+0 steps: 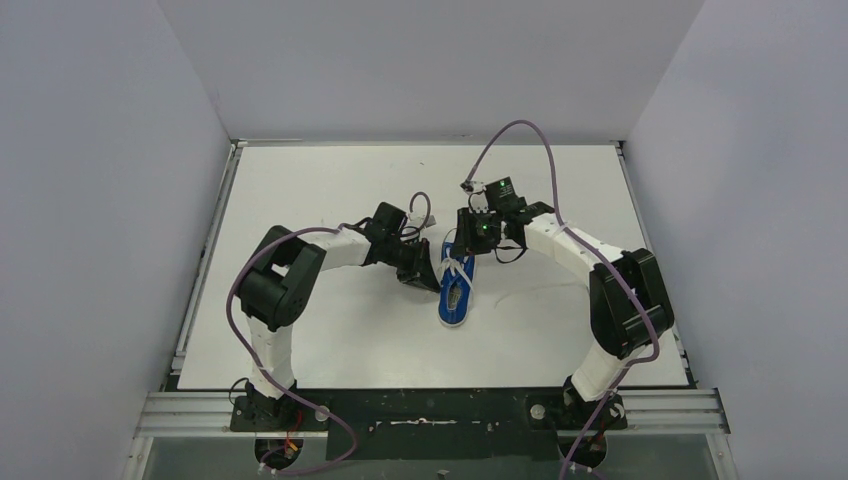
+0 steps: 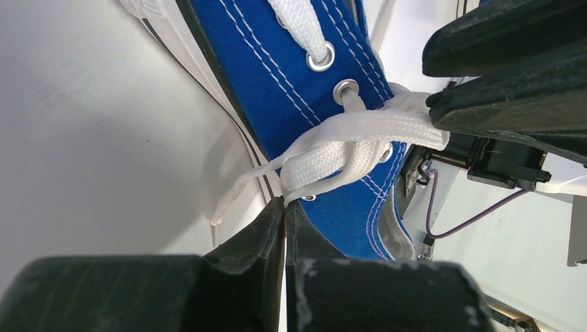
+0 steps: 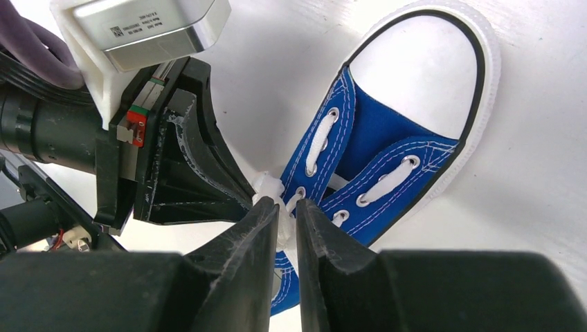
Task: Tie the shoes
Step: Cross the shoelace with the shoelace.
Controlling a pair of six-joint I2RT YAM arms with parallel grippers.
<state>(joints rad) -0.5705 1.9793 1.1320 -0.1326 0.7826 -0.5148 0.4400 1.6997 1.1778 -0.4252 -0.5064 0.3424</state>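
Note:
One blue canvas sneaker (image 1: 456, 290) with white sole lies mid-table, toe cap away from the arm bases. It fills the left wrist view (image 2: 277, 76) and shows in the right wrist view (image 3: 387, 149). The second shoe is out of view. My left gripper (image 1: 428, 270) sits at the shoe's left side, shut (image 2: 285, 202) on a white lace strand. My right gripper (image 1: 468, 250) is over the shoe's toe half, part open around the white lace (image 2: 360, 131) where the strands cross. The two grippers almost touch. A loose lace end (image 2: 232, 197) trails onto the table.
The white table (image 1: 330, 190) is walled by grey panels left, right and behind. Purple cables (image 1: 520, 130) arc from both arms. A metal rail (image 1: 430, 410) runs along the near edge by the arm bases.

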